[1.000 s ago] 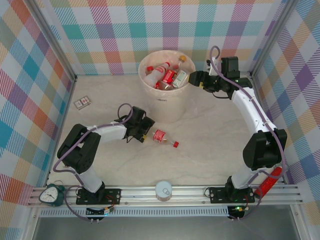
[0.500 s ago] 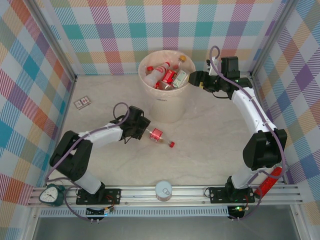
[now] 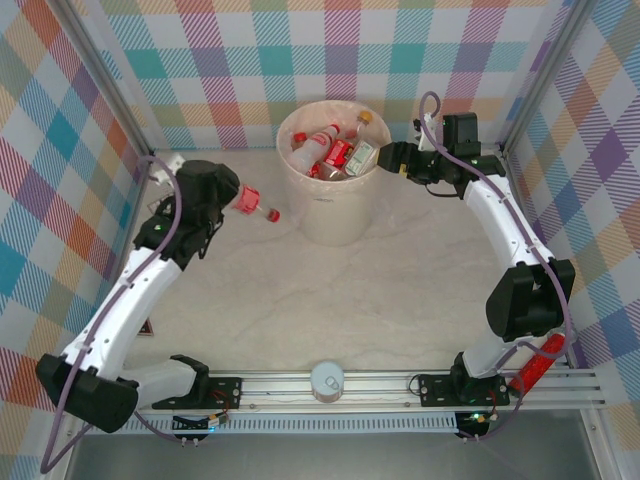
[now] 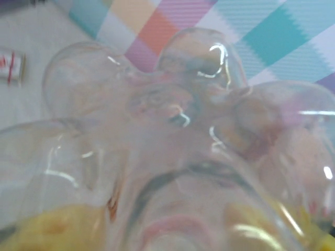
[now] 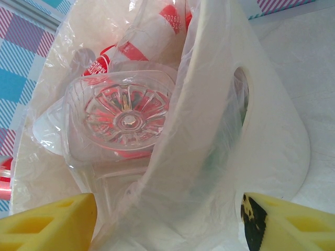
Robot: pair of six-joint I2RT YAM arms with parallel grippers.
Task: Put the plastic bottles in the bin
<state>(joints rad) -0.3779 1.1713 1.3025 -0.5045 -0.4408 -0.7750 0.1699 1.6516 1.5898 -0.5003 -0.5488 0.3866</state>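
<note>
A clear plastic bottle with red label and cap (image 3: pixel 252 205), light, slick and crushable, is clamped base-first in the left pincer (image 3: pixel 228 197), centre-left, beside the cream round plastic bin (image 3: pixel 330 215).

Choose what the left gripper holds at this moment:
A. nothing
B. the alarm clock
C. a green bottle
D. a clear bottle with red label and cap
D: the left gripper is closed on a clear bottle with red label and cap, lifted left of the bin.

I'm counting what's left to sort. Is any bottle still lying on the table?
No: the top view's last loose bottle is aloft in the left end effector, beside the bin.
</note>
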